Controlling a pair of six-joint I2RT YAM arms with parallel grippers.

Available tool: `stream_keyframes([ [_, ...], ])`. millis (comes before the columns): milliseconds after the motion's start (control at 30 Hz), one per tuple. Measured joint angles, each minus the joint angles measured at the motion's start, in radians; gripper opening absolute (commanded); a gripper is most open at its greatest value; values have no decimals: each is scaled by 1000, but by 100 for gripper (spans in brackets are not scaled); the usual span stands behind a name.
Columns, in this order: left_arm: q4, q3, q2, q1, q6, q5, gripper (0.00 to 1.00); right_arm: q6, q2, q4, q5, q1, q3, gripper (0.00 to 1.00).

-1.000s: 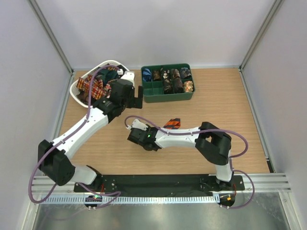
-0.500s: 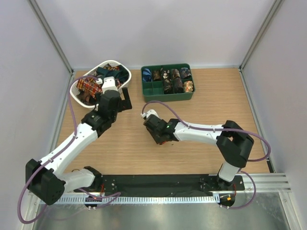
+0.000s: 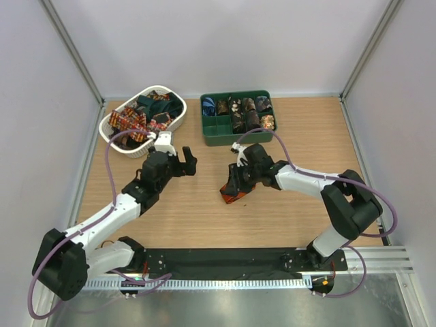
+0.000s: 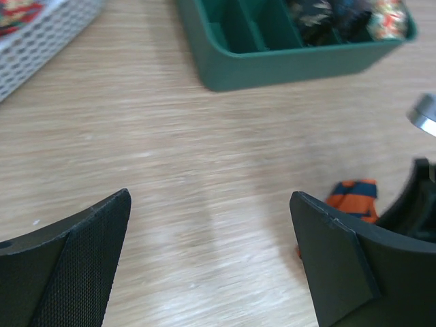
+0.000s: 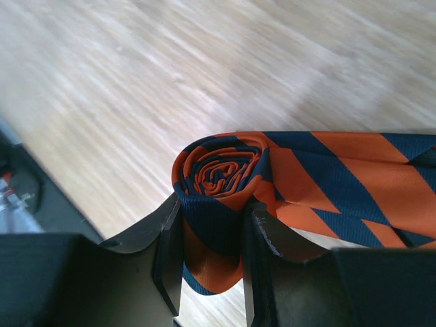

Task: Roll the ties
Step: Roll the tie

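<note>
Right wrist: right gripper point(image 5: 211, 240) pinches the part-rolled striped tie point(image 5: 225, 170); its loose tail probably needs winding next. Left gripper point(image 4: 210, 204) gapes wide, empty.

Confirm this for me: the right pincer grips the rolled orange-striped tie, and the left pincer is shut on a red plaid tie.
Not quite. The left pincer is open and holds nothing, as the left wrist view shows. The right pincer does grip the rolled orange-striped tie.

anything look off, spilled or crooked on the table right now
Nothing spilled or damaged. The only loose end: the orange striped tie, pinched by the right gripper, is rolled at one end while its tail runs off unrolled. The ties in the white basket are a jumbled heap.
</note>
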Motion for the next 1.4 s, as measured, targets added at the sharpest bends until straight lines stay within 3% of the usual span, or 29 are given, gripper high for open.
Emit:
stream_keyframes([
  [267, 166, -23, 77, -29, 130, 277, 100, 55, 68, 187, -353, -147, -89, 1],
  [533, 163, 0, 198, -183, 293, 389, 100, 108, 194, 271, -560, -212, -84, 1],
  [933, 77, 60, 310, -257, 444, 482, 100, 115, 275, 260, -649, -267, -50, 1],
  [1400, -13, 205, 538, -303, 505, 509, 100, 122, 300, 286, -682, -272, -50, 1],
])
